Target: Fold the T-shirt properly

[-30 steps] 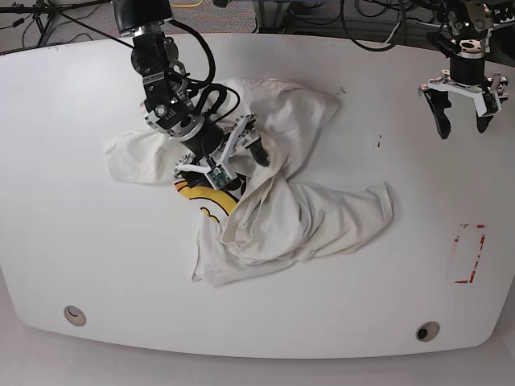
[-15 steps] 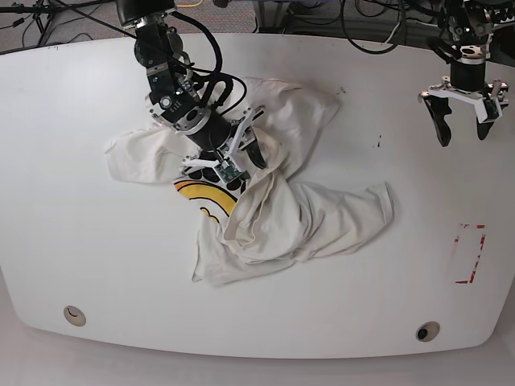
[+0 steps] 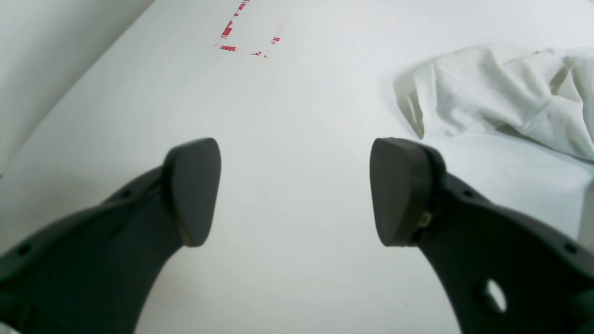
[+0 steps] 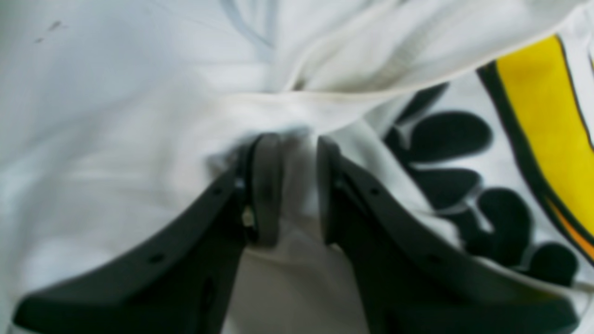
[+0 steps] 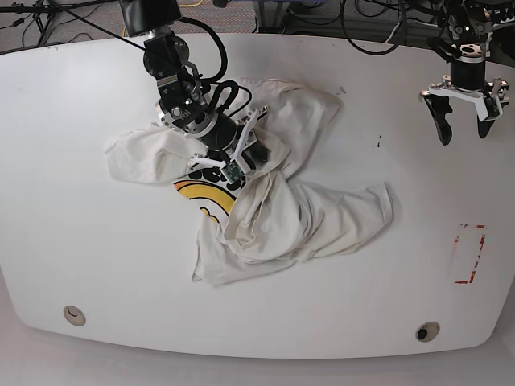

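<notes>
The off-white T-shirt [image 5: 298, 209] lies crumpled in the middle of the white table [image 5: 80, 241]. Part of its yellow and black graphic [image 5: 211, 197] shows at the left. My right gripper [image 5: 245, 165] is down on the shirt next to the graphic. In the right wrist view the gripper [image 4: 299, 185] is shut on a raised fold of the T-shirt [image 4: 116, 116], with dark lettering and the yellow graphic [image 4: 533, 116] to its right. My left gripper [image 5: 464, 121] hangs open and empty over bare table at the far right. In the left wrist view the gripper [image 3: 294, 190] is apart from the shirt's edge [image 3: 487, 93].
A red tape rectangle [image 5: 469, 253] marks the table at the right; it also shows in the left wrist view [image 3: 246, 28]. Two round holes [image 5: 74, 314] [image 5: 427, 330] sit near the front edge. Cables run behind the table's back edge.
My right gripper has shifted a little to the right and toward the back on the shirt, while the cloth has stayed almost as it was. The left gripper has barely moved.
</notes>
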`<action>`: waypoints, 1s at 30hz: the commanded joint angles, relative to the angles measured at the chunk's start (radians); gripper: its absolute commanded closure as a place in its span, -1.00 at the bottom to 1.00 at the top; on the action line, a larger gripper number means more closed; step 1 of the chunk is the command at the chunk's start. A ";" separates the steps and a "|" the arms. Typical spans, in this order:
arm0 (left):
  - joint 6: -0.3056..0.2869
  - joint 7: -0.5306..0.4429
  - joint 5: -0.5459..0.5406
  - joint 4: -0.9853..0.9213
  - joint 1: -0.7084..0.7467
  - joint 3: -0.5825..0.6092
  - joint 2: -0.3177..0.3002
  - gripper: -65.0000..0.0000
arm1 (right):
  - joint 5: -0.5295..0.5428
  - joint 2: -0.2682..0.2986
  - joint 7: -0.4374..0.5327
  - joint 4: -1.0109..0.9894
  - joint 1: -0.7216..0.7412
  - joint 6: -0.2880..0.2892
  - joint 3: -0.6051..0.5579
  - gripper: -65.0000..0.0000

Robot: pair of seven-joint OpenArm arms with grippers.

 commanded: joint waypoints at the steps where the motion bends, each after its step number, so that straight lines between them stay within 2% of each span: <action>1: 0.000 -0.030 -0.003 0.015 0.001 -0.009 -0.006 -0.45 | 0.008 0.009 0.028 -0.017 0.034 -0.001 0.016 0.55; 7: 0.000 -0.031 -0.002 0.014 0.001 -0.011 -0.002 -0.45 | 0.023 0.026 0.037 -0.080 0.053 0.000 0.039 0.58; 9: 0.001 -0.036 -0.001 0.015 0.001 -0.010 -0.001 -0.44 | 0.028 0.054 0.054 -0.110 0.069 0.004 0.036 0.72; 13: 0.004 -0.038 -0.002 0.016 -0.001 -0.011 0.005 -0.44 | 0.034 0.072 0.064 -0.134 0.079 0.007 0.039 0.91; 17: 0.004 -0.036 -0.003 0.015 -0.001 -0.011 0.008 -0.44 | 0.034 0.075 0.078 -0.152 0.093 0.007 0.036 0.99; 21: 0.004 -0.036 -0.002 0.017 -0.002 -0.009 0.010 -0.44 | 0.022 0.066 0.120 -0.183 0.118 -0.004 0.026 1.00; 30: 0.006 -0.037 -0.001 0.015 -0.004 -0.008 0.009 -0.43 | 0.003 0.067 0.098 -0.077 0.097 -0.019 0.020 0.97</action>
